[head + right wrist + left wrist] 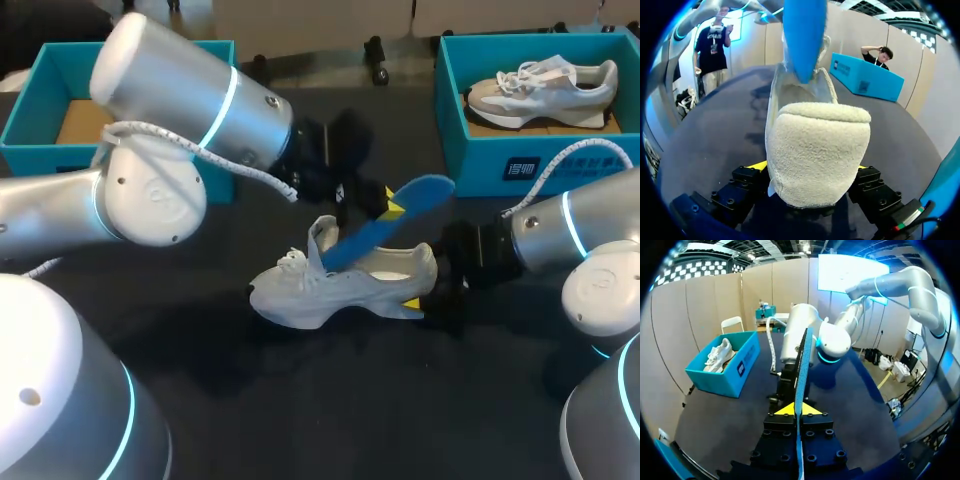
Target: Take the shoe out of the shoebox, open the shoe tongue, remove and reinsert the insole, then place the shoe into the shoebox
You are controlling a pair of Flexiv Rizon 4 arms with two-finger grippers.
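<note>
A white shoe (330,285) stands upright in the middle of the dark table, toe toward my left. My right gripper (425,288) is shut on its fleecy heel (817,150), one finger on each side. A blue insole (385,225) slants up out of the shoe's opening, its lower end still inside by the tongue. My left gripper (393,208) is shut on the insole's upper part; in the left wrist view the insole (801,375) stands edge-on between the yellow tips of the left gripper (796,410). From the right wrist the insole (804,35) rises ahead of the heel.
A teal shoebox (520,155) at the back right holds a second white shoe (545,88). Another teal shoebox (40,80), with a brown floor showing, stands at the back left behind my left arm. In the left wrist view the box with the shoe (722,365) sits beside my right arm.
</note>
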